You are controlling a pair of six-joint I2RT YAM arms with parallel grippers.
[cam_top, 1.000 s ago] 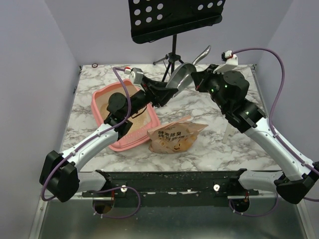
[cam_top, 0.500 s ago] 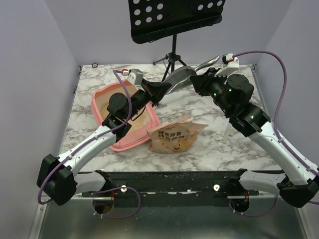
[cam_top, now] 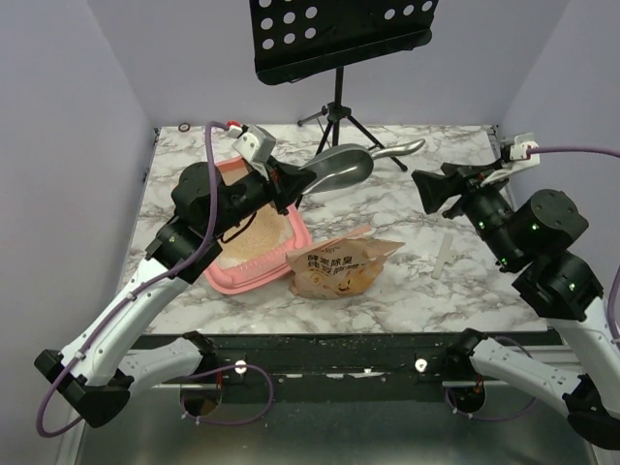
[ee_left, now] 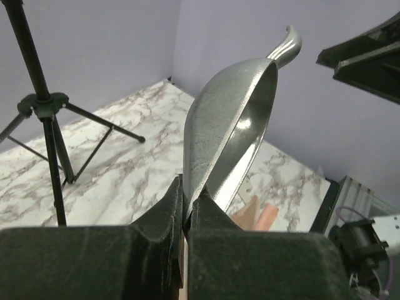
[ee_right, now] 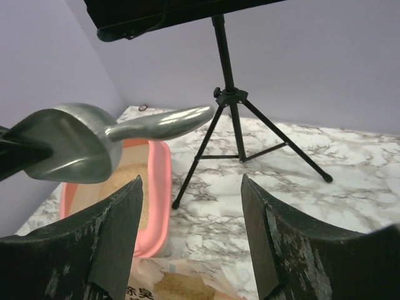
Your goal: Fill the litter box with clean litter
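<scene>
Here, we look down on a marble table [cam_top: 407, 291] with two arms bolted at its near edge. The largest thing on it is the pink box [cam_top: 242, 284], left of centre. Its long axis runs from far left to near right, and the left arm crosses over it and hides much of it. A black stand [cam_top: 339, 39] rises at the back. Just beside the box's near right corner lies a crinkled tan bag [cam_top: 339, 266], narrow end to the right. Above the box's far right corner hangs a metal scoop [cam_top: 341, 167], its bowl tipped on edge and looking empty, its handle pointing far right. Tan litter [cam_top: 254, 237] covers the visible box floor.

The left gripper [cam_top: 295, 182] is clamped on the scoop's bowl rim. The right gripper [cam_top: 423, 192] hovers right of the scoop, fingers [ee_right: 119, 244] spread and holding nothing.

We judge the litter loose and light. It will pour and spill, so it cannot be pinched and needs the scoop or bag. The box looks stiff and light, best taken by its rim.
</scene>
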